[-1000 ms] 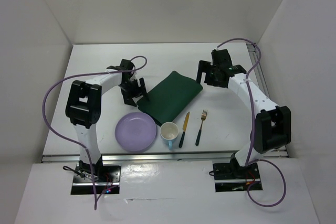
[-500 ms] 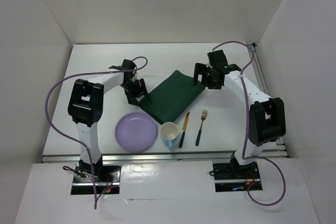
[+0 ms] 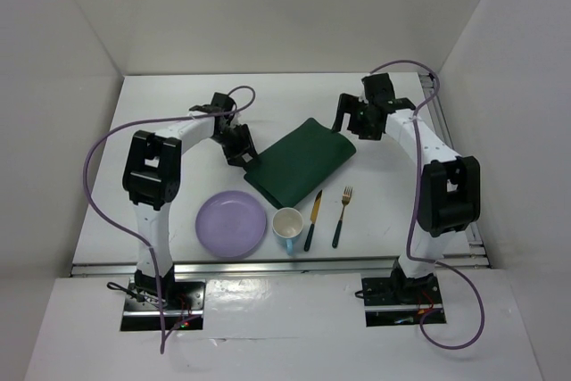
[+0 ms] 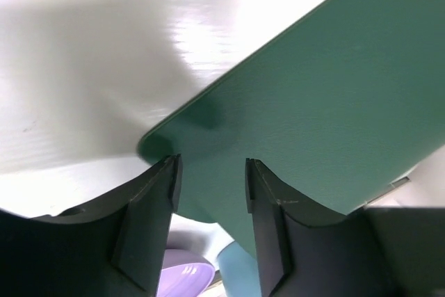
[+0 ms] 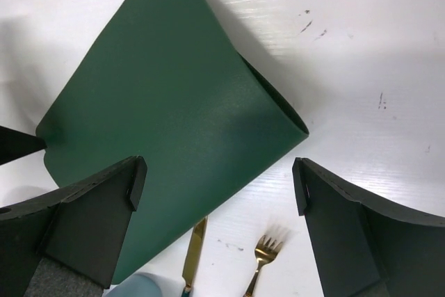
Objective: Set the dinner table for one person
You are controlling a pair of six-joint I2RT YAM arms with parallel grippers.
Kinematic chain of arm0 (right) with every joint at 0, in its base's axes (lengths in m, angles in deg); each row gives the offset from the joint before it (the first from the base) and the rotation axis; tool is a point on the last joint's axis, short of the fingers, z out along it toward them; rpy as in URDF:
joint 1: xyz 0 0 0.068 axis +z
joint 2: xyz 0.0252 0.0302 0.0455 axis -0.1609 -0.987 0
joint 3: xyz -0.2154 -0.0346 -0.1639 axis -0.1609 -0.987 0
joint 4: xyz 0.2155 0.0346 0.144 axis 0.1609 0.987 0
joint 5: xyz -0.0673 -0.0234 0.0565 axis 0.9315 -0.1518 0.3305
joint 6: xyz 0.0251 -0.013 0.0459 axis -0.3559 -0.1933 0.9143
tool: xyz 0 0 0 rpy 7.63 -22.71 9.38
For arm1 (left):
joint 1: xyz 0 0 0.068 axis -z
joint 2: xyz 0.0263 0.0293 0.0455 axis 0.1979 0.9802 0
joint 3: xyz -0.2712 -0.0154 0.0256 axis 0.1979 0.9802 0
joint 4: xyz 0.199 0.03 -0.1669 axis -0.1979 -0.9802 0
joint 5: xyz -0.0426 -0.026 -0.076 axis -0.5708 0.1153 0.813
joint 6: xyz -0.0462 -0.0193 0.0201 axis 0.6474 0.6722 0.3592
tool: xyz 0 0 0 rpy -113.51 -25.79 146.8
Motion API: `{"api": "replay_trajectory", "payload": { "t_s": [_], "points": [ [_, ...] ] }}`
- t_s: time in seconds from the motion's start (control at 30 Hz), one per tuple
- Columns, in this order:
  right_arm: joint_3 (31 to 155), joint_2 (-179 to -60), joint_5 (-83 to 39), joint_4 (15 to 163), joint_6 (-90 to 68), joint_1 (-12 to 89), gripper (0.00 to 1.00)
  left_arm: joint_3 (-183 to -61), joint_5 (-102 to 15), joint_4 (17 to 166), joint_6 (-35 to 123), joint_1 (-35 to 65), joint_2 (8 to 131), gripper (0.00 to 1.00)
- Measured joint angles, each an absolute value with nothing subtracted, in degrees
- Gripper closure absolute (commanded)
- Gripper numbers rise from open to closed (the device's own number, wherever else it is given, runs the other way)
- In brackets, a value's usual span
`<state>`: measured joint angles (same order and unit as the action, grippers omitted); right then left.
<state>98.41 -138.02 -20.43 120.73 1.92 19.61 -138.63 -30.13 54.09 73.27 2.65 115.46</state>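
Observation:
On the white dinner table (image 3: pixel 169 104) lies a folded dark green placemat (image 3: pixel 302 160), set at a slant. My left gripper (image 3: pixel 241 151) is open at the mat's left corner; in the left wrist view (image 4: pixel 211 172) the mat (image 4: pixel 327 102) lies between the fingertips, not held. My right gripper (image 3: pixel 344 122) is wide open above the mat's far right corner; in the right wrist view (image 5: pixel 215 179) the mat's folded edge (image 5: pixel 208 102) sits between the jaws. A purple plate (image 3: pixel 232 225), a white cup (image 3: pixel 287 222), a gold knife (image 3: pixel 312 220) and a gold fork (image 3: pixel 342 216) lie in front.
White walls enclose the table at the back and both sides. A metal rail (image 3: pixel 268 265) runs along the near edge. Purple cables (image 3: pixel 98 158) loop from both arms. The knife (image 5: pixel 195 248) and fork (image 5: pixel 263 255) show in the right wrist view.
My left gripper has moved slightly back and to the right, onto the mat's left corner. My right gripper has shifted slightly back. The mat has shifted a little to the right.

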Motion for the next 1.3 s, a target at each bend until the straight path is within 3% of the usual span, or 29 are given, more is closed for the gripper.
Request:
{"api": "replay_trajectory", "payload": {
  "t_s": [0.13, 0.33, 0.57, 0.67, 0.97, 1.13, 1.3],
  "points": [
    [98.4, -137.9, -20.6, 120.7, 1.9, 18.8, 0.0, -139.4, -28.9, 55.0, 73.3, 2.7, 115.5, 0.37],
    [98.0, -136.6, -20.6, 120.8, 1.9, 18.6, 0.0, -139.2, -29.2, 55.0, 74.0, 2.7, 114.0, 0.23],
    [95.4, -133.5, -20.1, 120.9, 1.9, 18.5, 0.0, -118.4, -28.7, 62.6, 85.0, 3.6, 96.1, 0.22],
    [95.2, -133.5, -19.9, 120.9, 1.9, 18.3, 0.0, -115.0, -28.9, 64.7, 89.2, 6.3, 92.8, 0.2],
    [94.5, -133.5, -19.8, 120.9, 1.9, 18.2, 0.0, -114.5, -29.1, 70.3, 94.9, 10.2, 94.2, 0.19],
    [94.5, -133.2, -19.7, 120.9, 1.9, 18.2, 0.0, -114.9, -29.7, 69.9, 94.9, 10.2, 96.4, 0.12],
    [94.5, -132.8, -19.6, 120.9, 1.9, 17.8, 0.0, -114.9, -29.5, 70.5, 95.8, 10.4, 96.4, 0.1]
  ]
}}
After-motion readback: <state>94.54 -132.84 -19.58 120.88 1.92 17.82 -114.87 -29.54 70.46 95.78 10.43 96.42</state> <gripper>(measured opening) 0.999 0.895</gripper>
